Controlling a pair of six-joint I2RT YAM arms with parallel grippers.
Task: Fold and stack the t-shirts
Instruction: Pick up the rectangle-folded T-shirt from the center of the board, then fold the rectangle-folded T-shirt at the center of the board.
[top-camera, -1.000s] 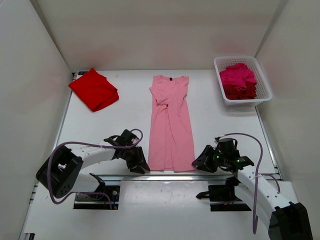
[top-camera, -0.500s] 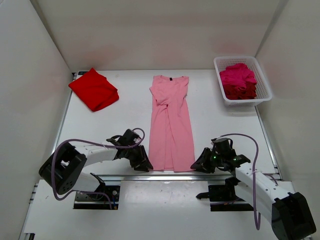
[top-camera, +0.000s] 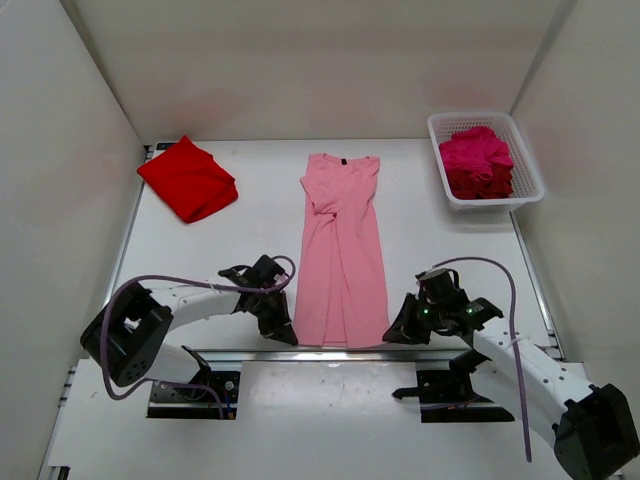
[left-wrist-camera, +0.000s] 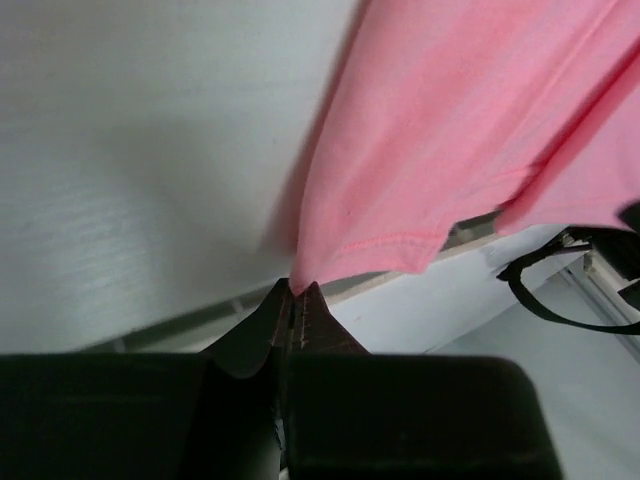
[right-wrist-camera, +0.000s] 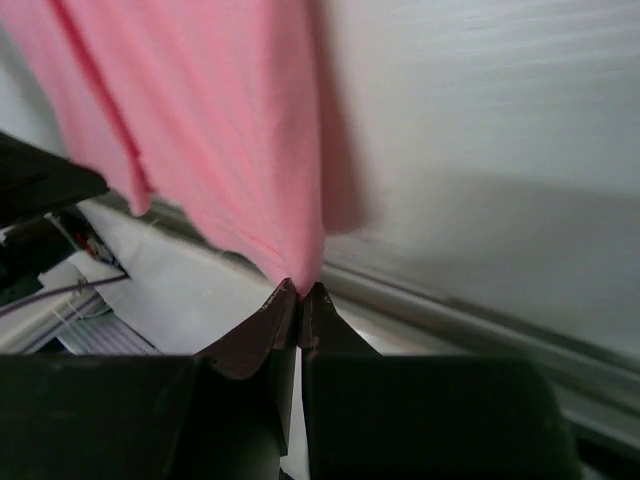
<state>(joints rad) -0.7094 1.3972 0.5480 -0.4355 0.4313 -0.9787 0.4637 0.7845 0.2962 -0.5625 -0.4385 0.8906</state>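
Corners of the hem are where you have both arms. Your left claw (top-camera: 286, 335) is pinching the near-left corner of the light pink t-shirt (top-camera: 340, 250), and your right claw (top-camera: 393, 335) is pinching its near-right corner. Both sit right at the near edge of the counter (top-camera: 230, 260). In each wrist view the two tips are pressed together, with a peak of pink fabric caught between them. The pink shirt lies lengthwise down the middle of the counter with its collar at the far end. It looks narrow and is creased across the chest. Your bright red t-shirt (top-camera: 188, 178) lies folded at the far left, well apart from the pink one. At the far right, the white basket (top-camera: 485, 204) holds the magenta t-shirt (top-camera: 475, 150), heaped over the dark red t-shirt (top-camera: 480, 186).
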